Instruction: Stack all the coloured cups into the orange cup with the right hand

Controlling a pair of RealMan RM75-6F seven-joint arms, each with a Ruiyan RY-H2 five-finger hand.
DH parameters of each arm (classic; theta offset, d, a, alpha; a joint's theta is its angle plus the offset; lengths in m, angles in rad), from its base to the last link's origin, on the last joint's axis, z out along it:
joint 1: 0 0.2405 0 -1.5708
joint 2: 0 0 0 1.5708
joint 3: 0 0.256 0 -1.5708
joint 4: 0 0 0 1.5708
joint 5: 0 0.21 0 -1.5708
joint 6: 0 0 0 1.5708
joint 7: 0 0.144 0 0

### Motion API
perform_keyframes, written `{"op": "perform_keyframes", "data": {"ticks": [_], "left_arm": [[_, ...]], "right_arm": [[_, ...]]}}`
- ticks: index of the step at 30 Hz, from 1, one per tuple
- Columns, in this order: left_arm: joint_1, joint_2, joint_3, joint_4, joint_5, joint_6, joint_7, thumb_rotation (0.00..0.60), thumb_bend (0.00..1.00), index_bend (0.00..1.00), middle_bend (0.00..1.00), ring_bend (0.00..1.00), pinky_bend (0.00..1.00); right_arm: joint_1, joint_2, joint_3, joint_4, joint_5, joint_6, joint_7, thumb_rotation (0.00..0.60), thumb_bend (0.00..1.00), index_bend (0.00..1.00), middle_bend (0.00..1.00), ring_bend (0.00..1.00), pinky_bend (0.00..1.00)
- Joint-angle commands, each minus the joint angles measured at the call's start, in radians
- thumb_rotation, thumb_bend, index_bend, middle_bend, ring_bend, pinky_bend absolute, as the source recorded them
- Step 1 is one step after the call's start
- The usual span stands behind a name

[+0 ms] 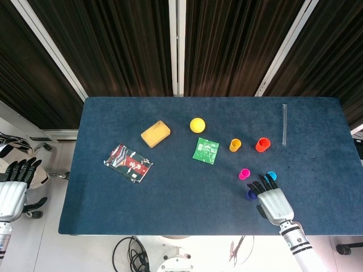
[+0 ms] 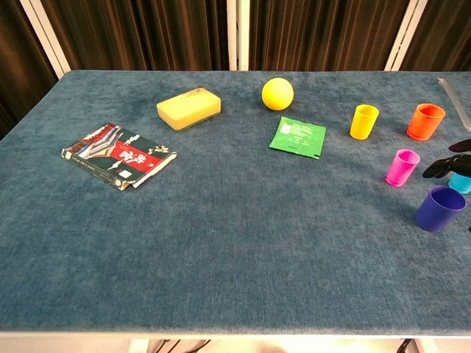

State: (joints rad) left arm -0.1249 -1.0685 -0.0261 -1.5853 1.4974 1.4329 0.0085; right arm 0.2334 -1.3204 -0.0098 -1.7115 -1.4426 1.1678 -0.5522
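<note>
While the right hand (image 1: 274, 201) hangs over the near right part of the blue cloth-covered table (image 1: 170, 198) in the head view, its dark fingers (image 1: 260, 185) are spread and extended, holding nothing, their tips above the small dark blue plastic cup (image 1: 250, 194) and just short of the small cyan plastic cup (image 1: 271, 175). The small magenta plastic cup (image 1: 244, 174) stands just beyond, toward the table's middle. Farther toward the far edge, the small orange plastic cup (image 1: 262, 144) stands beside the small yellow-orange plastic cup (image 1: 235, 145), all of them upright and apart. A clear thin rod (image 1: 284, 124) lies near the far right corner. The left hand (image 1: 14, 190) hangs off the table's left edge, fingers apart, holding nothing.

In the chest view, only the right hand's dark fingertips (image 2: 447, 163) enter at the right edge, between the magenta cup (image 2: 402, 167) and the cyan cup (image 2: 462, 183), above the dark blue cup (image 2: 439, 208). The orange cup (image 2: 426, 121) and yellow-orange cup (image 2: 363, 121) stand behind. Toward the far middle lie a yellow ball (image 2: 277, 93), a green foil packet (image 2: 297, 136) and a yellow sponge block (image 2: 188, 107); a red and dark printed packet (image 2: 118, 155) lies near the left edge.
</note>
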Motion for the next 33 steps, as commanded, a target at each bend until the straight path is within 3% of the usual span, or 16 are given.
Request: {"op": "perform_keyframes", "data": {"ticks": [1, 9, 24, 33], "left_arm": [[-0.001, 0.0, 0.0, 0.001, 0.001, -0.001, -0.003, 0.6, 0.16, 0.08, 0.04, 0.0, 0.0], [0.003, 0.004, 0.003, -0.002, 0.011, 0.008, -0.005, 0.6, 0.16, 0.08, 0.04, 0.0, 0.0], [0.004, 0.003, 0.004, -0.004, 0.011, 0.008, -0.006, 0.6, 0.16, 0.08, 0.04, 0.0, 0.0], [0.007, 0.006, 0.004, -0.006, 0.007, 0.007, -0.018, 0.6, 0.16, 0.08, 0.04, 0.0, 0.0]], "right_arm": [[0.008, -0.012, 0.003, 0.011, 0.006, -0.004, 0.0, 0.6, 0.31, 0.19, 0.21, 0.0, 0.0], [0.027, -0.044, 0.003, 0.044, 0.012, -0.016, 0.002, 0.6, 0.31, 0.21, 0.28, 0.0, 0.0], [0.024, -0.064, 0.001, 0.064, 0.008, 0.031, 0.0, 0.6, 0.31, 0.39, 0.4, 0.01, 0.0], [0.028, -0.027, 0.033, 0.022, -0.031, 0.086, 0.105, 0.6, 0.31, 0.45, 0.44, 0.04, 0.0]]}}
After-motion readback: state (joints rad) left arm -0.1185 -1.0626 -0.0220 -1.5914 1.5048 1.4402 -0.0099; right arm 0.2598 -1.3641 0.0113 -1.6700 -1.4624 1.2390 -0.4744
